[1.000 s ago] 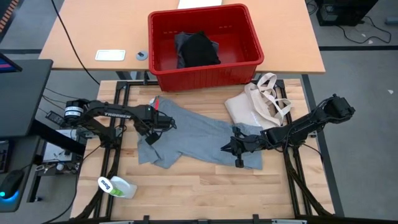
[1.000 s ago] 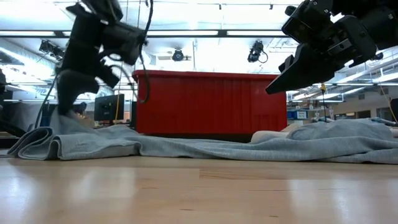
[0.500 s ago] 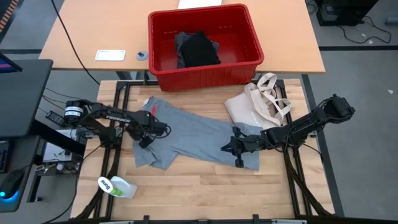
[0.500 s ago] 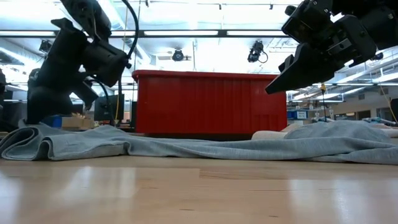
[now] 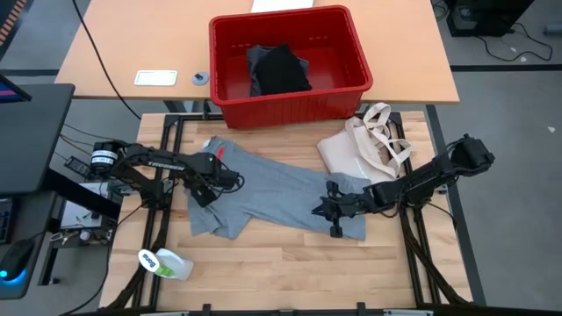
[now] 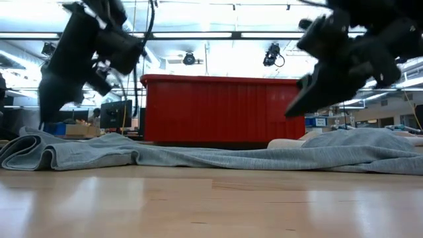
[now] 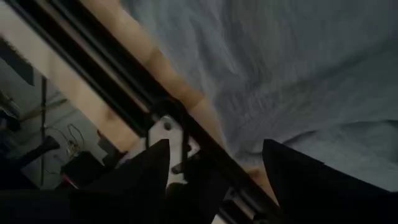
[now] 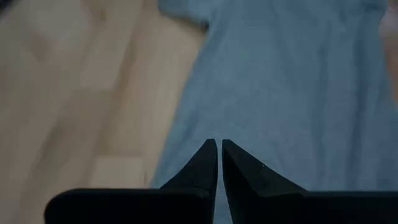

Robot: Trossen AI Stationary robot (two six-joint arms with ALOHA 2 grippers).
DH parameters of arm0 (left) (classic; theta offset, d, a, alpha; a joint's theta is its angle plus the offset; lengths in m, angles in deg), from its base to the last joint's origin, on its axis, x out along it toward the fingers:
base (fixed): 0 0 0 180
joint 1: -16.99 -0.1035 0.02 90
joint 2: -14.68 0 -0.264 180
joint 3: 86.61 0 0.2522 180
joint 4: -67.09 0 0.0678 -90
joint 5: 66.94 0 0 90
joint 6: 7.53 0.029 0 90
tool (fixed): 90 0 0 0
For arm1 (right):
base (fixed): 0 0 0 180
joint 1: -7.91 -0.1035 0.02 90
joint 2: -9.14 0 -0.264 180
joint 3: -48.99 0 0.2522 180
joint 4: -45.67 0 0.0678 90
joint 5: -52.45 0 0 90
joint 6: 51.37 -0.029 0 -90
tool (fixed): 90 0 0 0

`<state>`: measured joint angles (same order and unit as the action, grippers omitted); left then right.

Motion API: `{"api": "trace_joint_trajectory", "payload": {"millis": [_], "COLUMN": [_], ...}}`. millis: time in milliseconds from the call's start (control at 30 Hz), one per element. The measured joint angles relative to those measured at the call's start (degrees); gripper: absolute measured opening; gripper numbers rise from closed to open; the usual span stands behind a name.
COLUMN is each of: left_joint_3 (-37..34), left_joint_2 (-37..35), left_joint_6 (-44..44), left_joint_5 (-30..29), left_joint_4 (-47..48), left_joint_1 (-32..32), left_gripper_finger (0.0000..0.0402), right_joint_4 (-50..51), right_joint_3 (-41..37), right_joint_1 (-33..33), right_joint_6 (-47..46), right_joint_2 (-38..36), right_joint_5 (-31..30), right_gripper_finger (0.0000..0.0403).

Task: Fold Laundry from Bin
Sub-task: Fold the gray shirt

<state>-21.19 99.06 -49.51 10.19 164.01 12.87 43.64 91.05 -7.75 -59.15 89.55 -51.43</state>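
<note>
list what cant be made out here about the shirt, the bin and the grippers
- Grey T-shirt: chest mark not visible in any view.
- Red bin: dark clothes piled inside; high view can't separate garments.
- Right gripper: fingers together; the right wrist view can't show whether cloth is pinched.
- Left gripper: open over shirt edge.

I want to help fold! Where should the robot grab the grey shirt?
Probably at the doubled-over left end of the shirt, beside the left tool. In the low view that end is a raised roll while the middle lies flat, so open fingers coming down from above could close around it.
</note>
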Motion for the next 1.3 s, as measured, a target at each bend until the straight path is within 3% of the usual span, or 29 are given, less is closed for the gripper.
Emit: {"api": "trace_joint_trajectory", "payload": {"millis": [200,333,467,633,733,1000,1300], "left_joint_3": [10.24,13.06,13.07,12.83,12.57,12.59,12.59], "left_joint_2": [-0.02,-0.07,-0.04,0.01,1.45,10.02,18.43], "left_joint_6": [0.09,-0.62,-10.99,-25.52,-29.38,-28.18,-29.25], "left_joint_5": [-3.63,4.67,11.76,12.29,12.39,12.10,12.31], "left_joint_4": [-0.58,-12.69,-20.48,-18.58,-17.11,-16.42,-15.38], "left_joint_1": [4.53,13.45,23.52,33.99,37.50,37.75,33.51], "left_gripper_finger": [0.0267,0.0267,0.0267,0.0254,0.0234,0.0189,0.0185], "right_joint_4": [0.07,0.08,-0.05,-0.04,-0.10,-2.12,-4.07], "right_joint_3": [-0.02,-0.02,-0.02,-0.02,-0.02,-0.02,0.00], "right_joint_1": [2.22,3.17,3.44,3.44,3.44,3.69,5.46], "right_joint_6": [0.25,0.25,-0.31,-1.83,-2.98,-1.23,2.47], "right_joint_2": [6.27,8.27,8.51,8.51,8.50,8.46,8.45], "right_joint_5": [0.03,1.29,2.44,3.16,3.33,3.44,3.49], "right_gripper_finger": [0.0034,0.0034,0.0034,0.0034,0.0034,0.0034,0.0034]}}
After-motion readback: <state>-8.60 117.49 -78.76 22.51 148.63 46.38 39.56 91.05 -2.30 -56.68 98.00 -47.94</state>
